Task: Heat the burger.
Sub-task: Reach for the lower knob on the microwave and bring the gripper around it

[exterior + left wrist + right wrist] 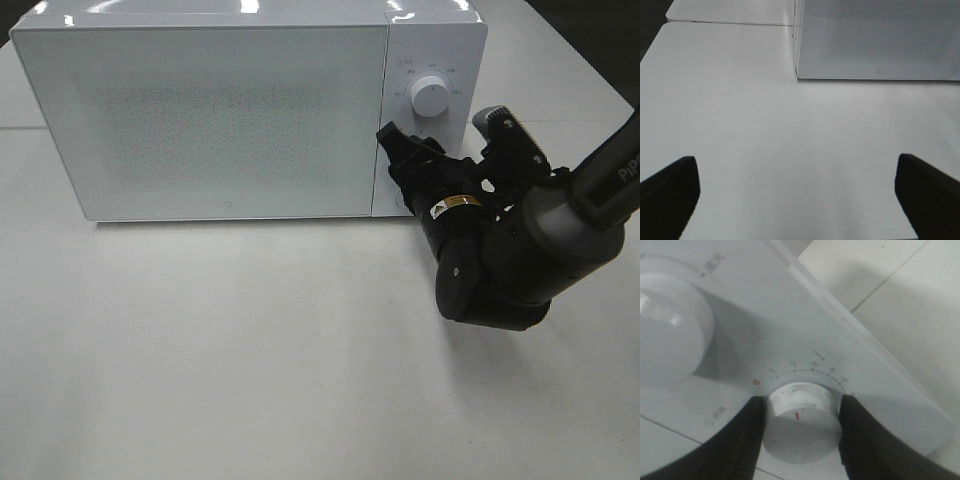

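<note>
- Right wrist view first: the right gripper (802,432) has its jaws clamped on either side of the microwave's (200,100) lower timer knob (799,420).
- The knob's red tick (797,415) seems to point at the low numbers, off the red zero mark (756,382).
- To do this well we'd rotate about the knob's own axis, wrist square to the panel and squeeze even, so the pads don't slip on smooth plastic or shove the oven.
- We can't see the burger. The frosted door (220,120) is closed, so we judge it's inside.
- The left gripper (797,197) hangs over the bare table (765,125), jaws wide apart and empty.
</note>
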{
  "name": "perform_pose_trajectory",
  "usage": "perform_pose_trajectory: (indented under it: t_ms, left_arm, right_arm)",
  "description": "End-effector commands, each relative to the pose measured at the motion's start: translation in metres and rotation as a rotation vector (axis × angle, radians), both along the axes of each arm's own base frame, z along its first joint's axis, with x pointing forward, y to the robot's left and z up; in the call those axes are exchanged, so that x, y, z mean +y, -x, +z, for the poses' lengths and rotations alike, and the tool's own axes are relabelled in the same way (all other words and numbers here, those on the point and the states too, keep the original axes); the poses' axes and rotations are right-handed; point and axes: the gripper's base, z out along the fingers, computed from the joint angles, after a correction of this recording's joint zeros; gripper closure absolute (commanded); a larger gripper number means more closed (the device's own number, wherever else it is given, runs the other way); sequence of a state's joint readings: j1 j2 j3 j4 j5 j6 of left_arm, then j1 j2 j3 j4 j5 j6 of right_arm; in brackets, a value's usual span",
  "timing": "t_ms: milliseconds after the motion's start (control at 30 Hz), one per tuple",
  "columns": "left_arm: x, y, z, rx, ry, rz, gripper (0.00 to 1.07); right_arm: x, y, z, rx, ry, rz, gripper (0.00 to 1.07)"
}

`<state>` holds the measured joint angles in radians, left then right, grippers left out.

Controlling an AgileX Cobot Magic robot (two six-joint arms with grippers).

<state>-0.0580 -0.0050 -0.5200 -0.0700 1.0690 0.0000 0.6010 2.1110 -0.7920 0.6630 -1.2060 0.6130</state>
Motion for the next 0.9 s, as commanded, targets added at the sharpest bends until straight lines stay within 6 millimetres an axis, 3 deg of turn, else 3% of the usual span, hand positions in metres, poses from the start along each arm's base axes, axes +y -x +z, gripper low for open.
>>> perform_pose_trajectory:
  t_ms: [33,400,900]
  left_arm:
    - [-0.0001,0.0021,-0.0011,-0.015,0.003,0.002,0.08]
    - [-0.0001,0.0021,-0.0011,-0.015,0.003,0.002,0.08]
    - [-0.0001,0.0021,-0.0011,-0.015,0.003,0.002,0.08]
  right_arm:
    - [0.0180,-0.0064,0.0136,-0.078,-0.304,0.094,1.05]
    - [0.0191,-0.0057,0.0090,0.023,-0.862,-0.001,1.05]
    - [0.0206,-0.0055,0.0093,0.031,-0.899,0.008,1.02]
